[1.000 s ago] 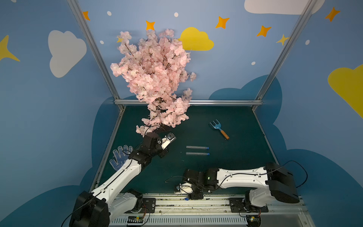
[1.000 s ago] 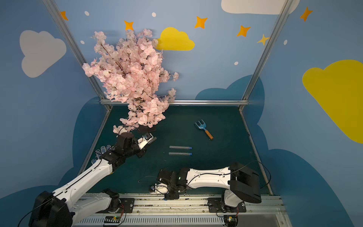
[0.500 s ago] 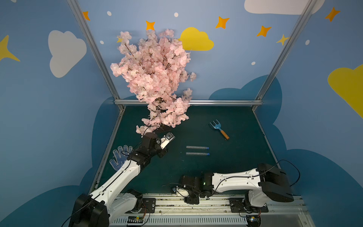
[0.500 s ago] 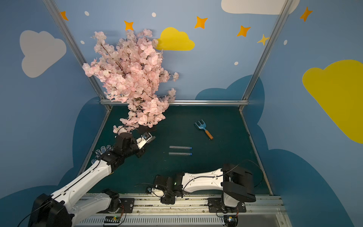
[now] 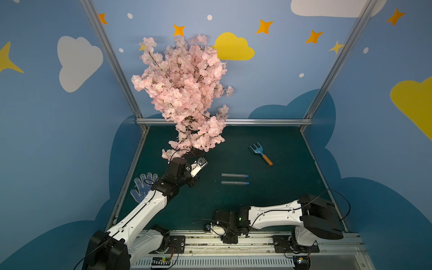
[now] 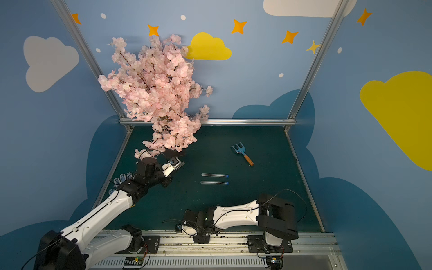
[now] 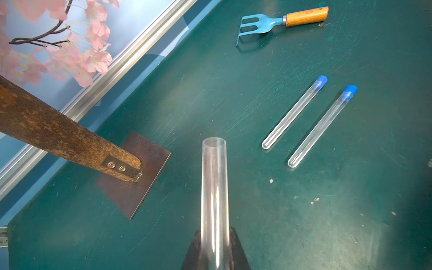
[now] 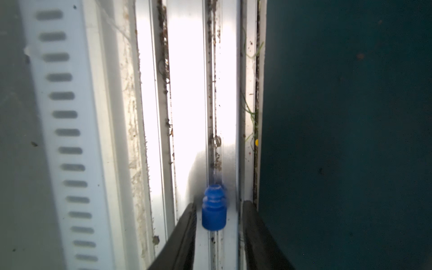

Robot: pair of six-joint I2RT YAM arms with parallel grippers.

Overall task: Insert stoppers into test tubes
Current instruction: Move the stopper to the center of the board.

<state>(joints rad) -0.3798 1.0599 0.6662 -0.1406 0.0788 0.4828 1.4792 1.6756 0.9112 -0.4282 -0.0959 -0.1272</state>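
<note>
My left gripper is shut on a clear test tube, whose open mouth points away from the wrist above the green mat. Two more test tubes lie side by side mid-mat, each with a blue stopper in its end. My right gripper reaches down over the front rail. Its jaws stand either side of a loose blue stopper lying on the metal. One finger is close to the stopper and a gap shows at the other.
A pink blossom tree stands on a dark base plate close to the left gripper. A blue garden fork with an orange handle lies at the back right. A dotted glove lies by the left wall. The aluminium rail borders the front.
The right arm has swung forward and to the left, down to the front rail, and its jaws have narrowed round the stopper. The left arm with its tube has hardly moved.
</note>
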